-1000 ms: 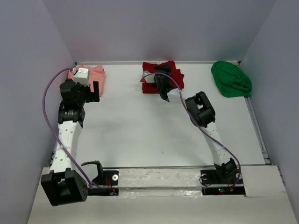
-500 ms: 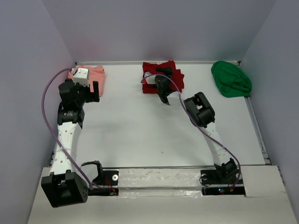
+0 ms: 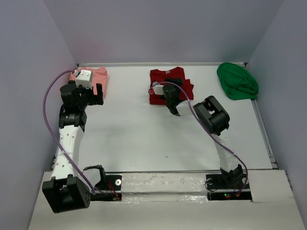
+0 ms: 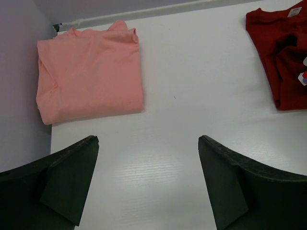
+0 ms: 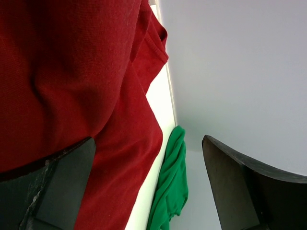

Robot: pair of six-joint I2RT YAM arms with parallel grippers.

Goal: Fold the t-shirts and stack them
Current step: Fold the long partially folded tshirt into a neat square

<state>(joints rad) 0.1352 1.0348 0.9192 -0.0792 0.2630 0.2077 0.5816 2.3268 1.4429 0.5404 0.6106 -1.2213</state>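
Note:
Three t-shirts lie along the back of the table. The salmon-pink one [image 3: 94, 76] [image 4: 89, 79] is folded into a square at the back left. The dark red one [image 3: 167, 81] [image 5: 72, 72] lies rumpled at the back middle. The bright green one [image 3: 236, 81] [image 5: 173, 187] is bunched at the back right. My left gripper [image 3: 97, 93] [image 4: 147, 140] hangs open over bare table just in front of the pink shirt. My right gripper [image 3: 173, 106] [image 5: 148, 140] is open and tilted over the middle of the red shirt, with red cloth lying against one finger [image 5: 62, 187].
The white table [image 3: 139, 134] is boxed in by grey walls at the back and both sides. A metal rail [image 3: 263, 124] runs along its right edge. Both arm bases and purple cables sit at the near edge.
The right gripper has drawn back toward the near side and slightly right, still over the red shirt, which now lies flatter and more spread. The left arm has not moved.

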